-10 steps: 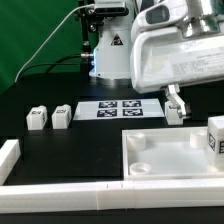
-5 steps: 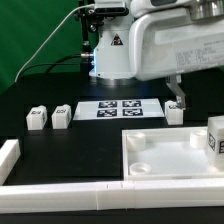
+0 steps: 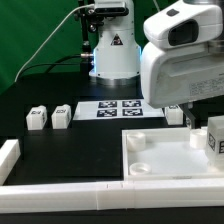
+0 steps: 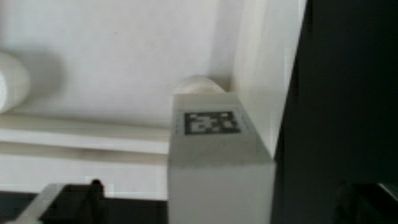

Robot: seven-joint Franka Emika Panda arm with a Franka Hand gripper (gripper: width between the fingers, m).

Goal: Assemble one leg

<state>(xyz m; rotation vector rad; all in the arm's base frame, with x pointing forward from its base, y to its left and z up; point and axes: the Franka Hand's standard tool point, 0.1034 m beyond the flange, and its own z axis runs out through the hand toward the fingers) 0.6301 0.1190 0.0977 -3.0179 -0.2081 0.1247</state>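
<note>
In the exterior view, you saw the arm (image 3: 185, 60) filling the upper right of the frame, with its wrist housing bent down over the far right part of the panel (image 3: 160, 158). In the wrist view, the gripper (image 4: 222, 200) had its jaws spread apart, one on each side of the leg (image 4: 217, 150), and neither touched it. The leg (image 3: 216, 138) stood on the panel at the right edge of the exterior view. Its long axis was upright and its tagged face pointed toward that camera.
</note>
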